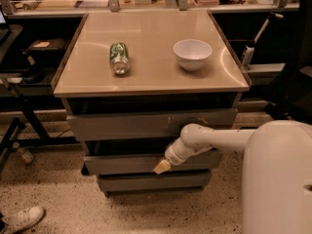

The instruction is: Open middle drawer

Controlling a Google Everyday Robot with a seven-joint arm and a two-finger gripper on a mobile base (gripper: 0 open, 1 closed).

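The middle drawer (122, 163) is a plain grey front, the second of three under the tan tabletop. It stands slightly out from the cabinet, with a dark gap above it. My gripper (162, 167) is at the end of the white arm, its yellowish tip against the middle drawer's front, right of centre. The top drawer (126, 125), taller with white scratches, is above it. The bottom drawer (151, 182) is below.
A green can (118, 57) lies on its side and a white bowl (192, 53) stands on the tabletop (151, 77). Black stands and a desk are at left, a shoe (22, 218) on the speckled floor. My white body fills the lower right.
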